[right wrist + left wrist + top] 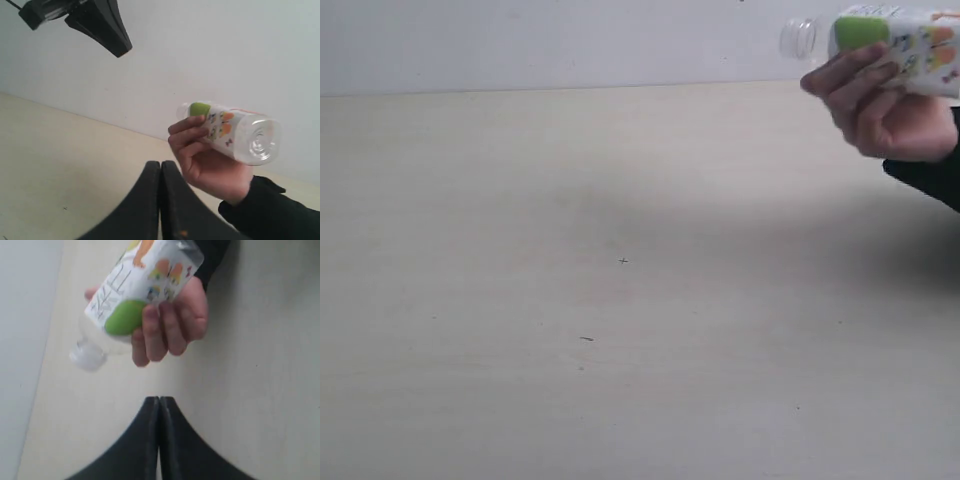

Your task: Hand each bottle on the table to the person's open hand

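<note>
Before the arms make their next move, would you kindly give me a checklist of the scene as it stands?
1. Fruit-label bottle held clear of the table by the person's hand: ok.
2. Left tool shut, empty: ok.
3. Right tool shut, empty: ok.
4. Hand free to receive another bottle: not ok, it grips this one.
5. Further bottle on the table to fetch: cannot tell, none in view.

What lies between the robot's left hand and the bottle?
In the left wrist view, only the person's fingers around the bottle and a bare stretch of table lie before the shut left hand.
</note>
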{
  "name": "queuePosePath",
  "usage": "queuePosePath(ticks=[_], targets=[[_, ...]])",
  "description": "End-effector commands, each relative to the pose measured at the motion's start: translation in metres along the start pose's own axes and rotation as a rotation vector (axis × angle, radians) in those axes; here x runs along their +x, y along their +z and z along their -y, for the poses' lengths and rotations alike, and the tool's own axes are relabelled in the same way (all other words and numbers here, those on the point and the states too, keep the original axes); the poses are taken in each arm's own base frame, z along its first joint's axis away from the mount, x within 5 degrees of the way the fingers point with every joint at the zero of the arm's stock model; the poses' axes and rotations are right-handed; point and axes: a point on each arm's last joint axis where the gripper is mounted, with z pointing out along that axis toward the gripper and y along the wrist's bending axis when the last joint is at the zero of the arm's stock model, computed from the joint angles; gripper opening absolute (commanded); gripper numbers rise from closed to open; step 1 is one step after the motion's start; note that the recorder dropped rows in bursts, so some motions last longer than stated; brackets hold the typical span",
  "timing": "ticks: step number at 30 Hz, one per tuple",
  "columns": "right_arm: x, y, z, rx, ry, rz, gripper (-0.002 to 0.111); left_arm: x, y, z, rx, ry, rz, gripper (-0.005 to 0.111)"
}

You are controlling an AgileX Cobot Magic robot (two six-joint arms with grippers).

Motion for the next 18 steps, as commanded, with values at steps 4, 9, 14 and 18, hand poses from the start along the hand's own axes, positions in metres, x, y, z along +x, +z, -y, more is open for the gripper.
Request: queuePosePath(ticks=[4, 9, 14, 18], targets=[[0.001, 0.0, 0.0, 0.005, 0.0, 0.002, 0.0, 0.016, -0.034, -0.022, -0.259, -0.297, -0.116, 0.002], [0.001, 0.0, 0.0, 0.005, 0.0, 0.002, 0.0, 0.023, -0.058, -0.031, -0.342, -0.465, -0.091, 0.002], [0.001, 0.0, 0.0, 0.005, 0.0, 0.002, 0.0, 0.037, -0.092, -0.019, -0.237, -0.552, -0.027, 0.0], [0.001, 0.0, 0.0, 0.005, 0.0, 0.002, 0.0, 0.065, -0.126, 0.005, -0.284, -0.629, -0.005, 0.0]])
